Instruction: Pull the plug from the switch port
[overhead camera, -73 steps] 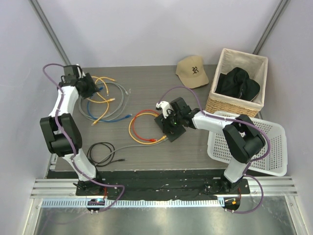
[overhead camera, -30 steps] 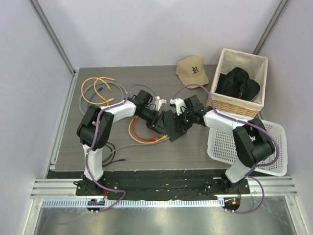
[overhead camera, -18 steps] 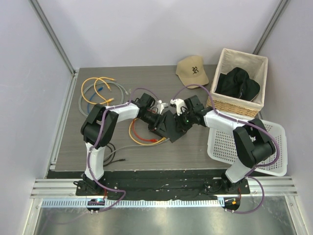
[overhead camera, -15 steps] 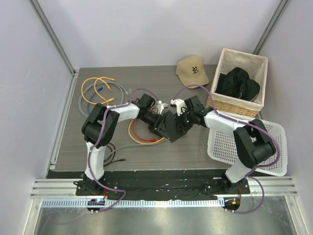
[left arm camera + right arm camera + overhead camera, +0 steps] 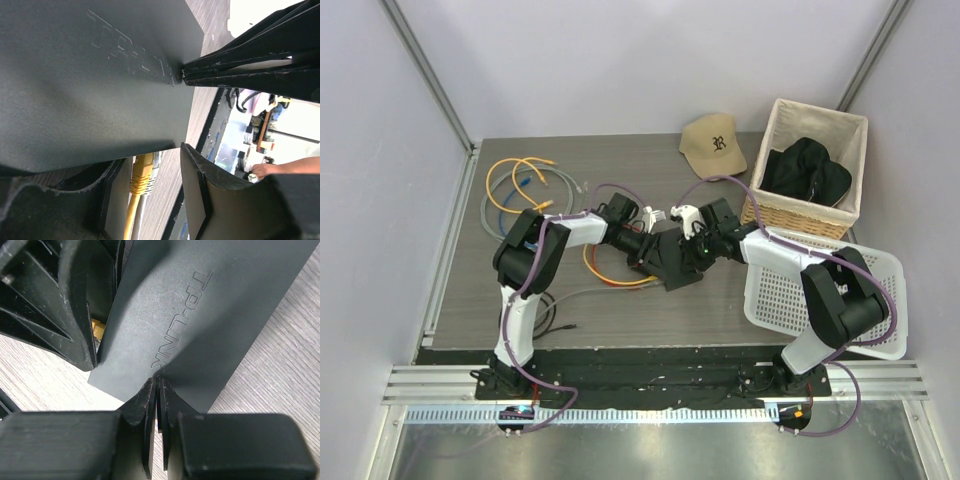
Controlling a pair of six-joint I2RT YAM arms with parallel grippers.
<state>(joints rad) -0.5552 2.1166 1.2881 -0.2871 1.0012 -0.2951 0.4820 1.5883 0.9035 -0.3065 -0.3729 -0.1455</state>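
Overhead view, left to right. Upper left: a loose bundle of orange, blue and grey network cables [image 5: 523, 183] lies on the dark wood-grain table [image 5: 710, 315]. A thin black cable [image 5: 535, 308] sits lower left.

At centre the left gripper [image 5: 642, 245] meets the switch [image 5: 672, 270], a flat black rectangular box lying flat on the table and largely covered by both grippers. In the left wrist view its padded fingers [image 5: 197, 190] stand apart on either side of a yellow cable plug [image 5: 141, 172] seated in the switch's port side, with a gap visible beside the plug.

In the right wrist view the switch's long axis runs from lower left to upper right, along its embossed lettering, and the port side faces the upper left of that frame. The right gripper [image 5: 692, 238] has its fingertips [image 5: 149, 399] closed together, resting on the switch's top face at its near edge.

Upper centre: a tan baseball cap [image 5: 714, 145].

Upper right: a lined wicker basket [image 5: 800, 220] holds a black garment [image 5: 807, 172].

Lower right: a white plastic mesh basket [image 5: 880, 320].
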